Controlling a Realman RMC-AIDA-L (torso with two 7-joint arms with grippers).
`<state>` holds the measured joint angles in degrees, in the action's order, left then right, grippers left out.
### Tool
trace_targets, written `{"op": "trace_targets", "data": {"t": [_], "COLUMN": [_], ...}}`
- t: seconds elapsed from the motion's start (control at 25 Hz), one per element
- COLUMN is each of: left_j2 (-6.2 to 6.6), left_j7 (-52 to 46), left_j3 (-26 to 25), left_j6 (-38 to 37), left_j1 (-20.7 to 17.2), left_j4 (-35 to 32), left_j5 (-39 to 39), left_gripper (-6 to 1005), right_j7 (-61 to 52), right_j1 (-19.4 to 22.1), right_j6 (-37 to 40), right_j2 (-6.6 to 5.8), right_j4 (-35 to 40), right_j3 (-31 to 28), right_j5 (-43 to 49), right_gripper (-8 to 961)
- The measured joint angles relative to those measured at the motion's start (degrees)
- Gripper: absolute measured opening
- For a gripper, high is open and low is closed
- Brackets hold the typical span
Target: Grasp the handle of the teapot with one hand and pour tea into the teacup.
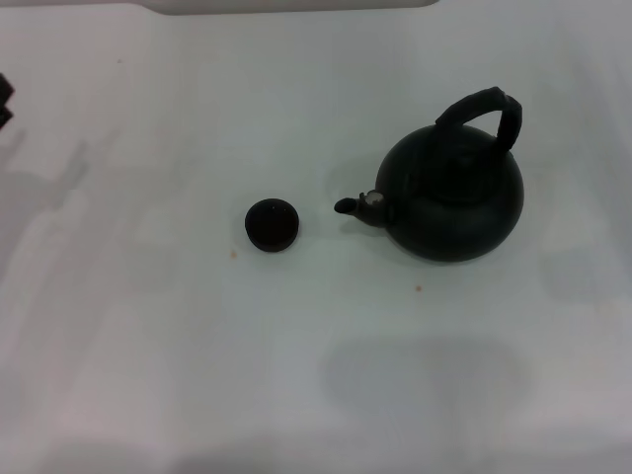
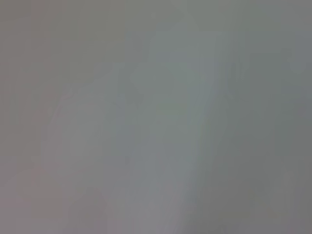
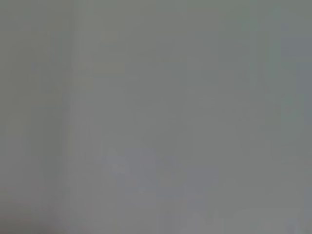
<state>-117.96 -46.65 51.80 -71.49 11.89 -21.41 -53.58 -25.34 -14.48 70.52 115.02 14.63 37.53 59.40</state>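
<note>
In the head view the round black teapot [image 1: 456, 207] stands upright on the white table [image 1: 148, 355], right of centre. Its arched black handle [image 1: 486, 107] rises over the top, tilted toward the far right. Its short spout [image 1: 357, 205], with a small silvery spot, points left at the small black teacup [image 1: 271, 225], which stands about a hand's width away. A dark piece at the far left edge looks like part of my left gripper [image 1: 4, 101], far from both things. My right gripper is out of view. Both wrist views show only plain pale surface.
The table's far edge, with a pale object [image 1: 296, 5] behind it, runs along the top of the head view. A soft shadow [image 1: 425, 380] lies on the table in front of the teapot. Small brown specks [image 1: 418, 288] dot the surface.
</note>
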Motion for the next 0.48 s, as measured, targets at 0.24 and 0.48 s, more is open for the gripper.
{"op": "trace_targets", "data": {"t": [0.24, 0.48], "left_j2": [0.19, 0.32], "left_j7": [0.6, 0.6], "left_j3": [0.0, -0.1], "left_j6": [3.0, 3.4], "left_j1": [2.2, 2.8], "left_j4": [-0.4, -1.0], "left_j5": [-3.4, -4.5], "left_gripper": [876, 876], "right_j7": [0.1, 0.1], "right_j1": [-0.1, -0.1], "right_j6": [-0.1, -0.4], "right_j2": [0.06, 0.11], "right_j4": [-1.3, -1.3], "right_j3": [-0.6, -0.7], "right_j5": [-0.3, -0.3], "right_gripper": [577, 577]}}
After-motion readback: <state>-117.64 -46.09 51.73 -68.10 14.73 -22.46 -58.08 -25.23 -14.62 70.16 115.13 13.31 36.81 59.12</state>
